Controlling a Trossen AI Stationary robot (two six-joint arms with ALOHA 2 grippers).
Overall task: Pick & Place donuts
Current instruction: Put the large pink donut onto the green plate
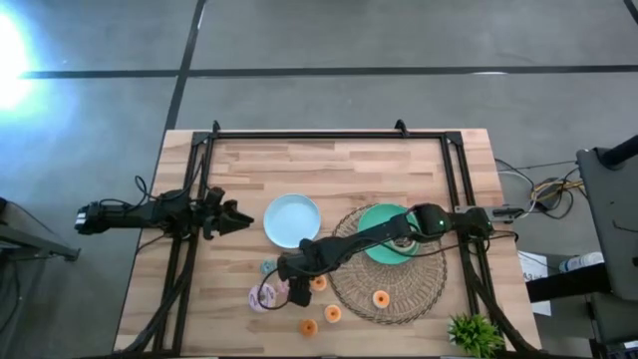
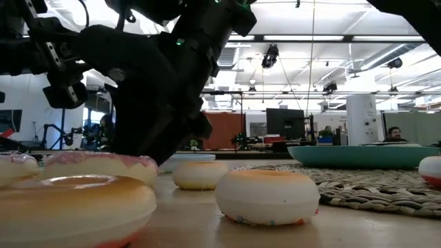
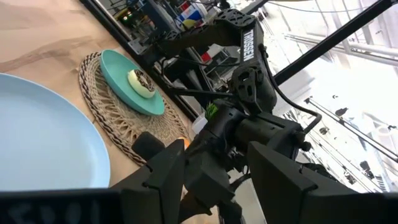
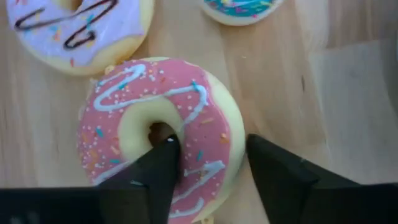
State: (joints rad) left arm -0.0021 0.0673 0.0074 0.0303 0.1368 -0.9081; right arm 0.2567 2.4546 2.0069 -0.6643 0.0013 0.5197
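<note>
While flat, hole up, pink donut (image 4: 163, 130) | right hand (image 4: 208, 168) open astride its rim; left hand (image 1: 231, 216) open

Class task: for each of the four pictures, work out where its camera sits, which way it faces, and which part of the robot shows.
High view: overhead, facing down; both arms, light-blue plate, wicker mat.
Low view: table height, facing the room; right arm over orange donuts.
Left wrist view: on the waiting left gripper, facing the green plate.
Right wrist view: on the right gripper, open astride the pink donut.
Shared: high and left wrist views both show both plates.
</note>
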